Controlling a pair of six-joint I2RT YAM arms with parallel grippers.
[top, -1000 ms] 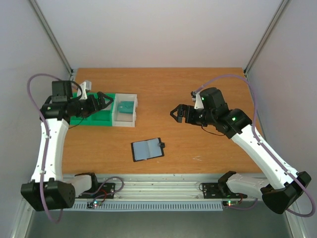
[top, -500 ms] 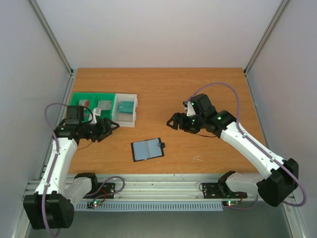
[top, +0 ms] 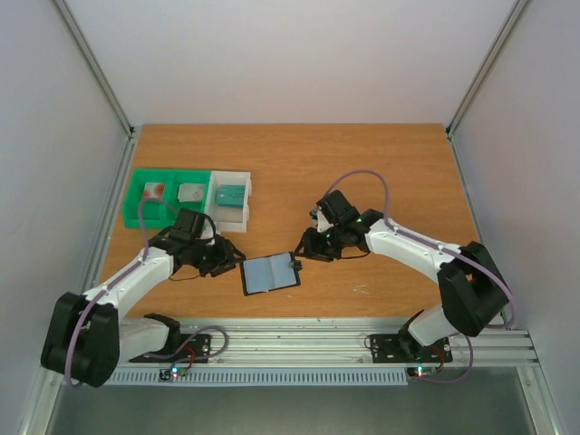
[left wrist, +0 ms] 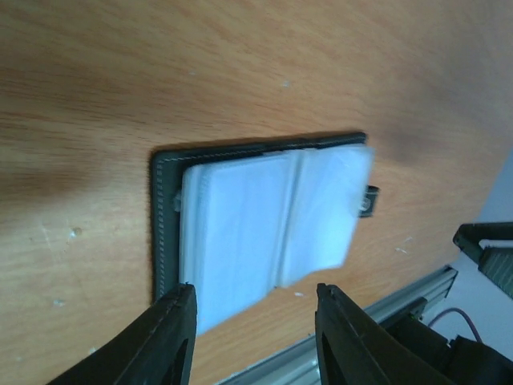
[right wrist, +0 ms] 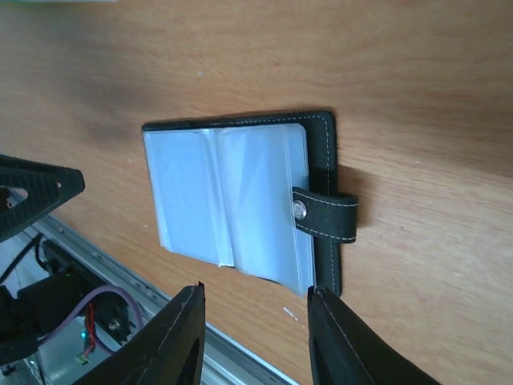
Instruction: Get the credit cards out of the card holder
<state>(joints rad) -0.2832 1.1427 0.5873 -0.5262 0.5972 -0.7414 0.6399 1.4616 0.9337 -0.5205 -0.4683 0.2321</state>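
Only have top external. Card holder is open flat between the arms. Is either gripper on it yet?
Observer: No. In the left wrist view the left gripper has its jaws apart and nothing between them; the card holder lies ahead of it.
Operator: Right side?
Observer: The right gripper is open and empty too.
Operator: Anything in the pockets?
Observer: The clear pockets look pale and blank up close. I can't tell whether a card is inside.
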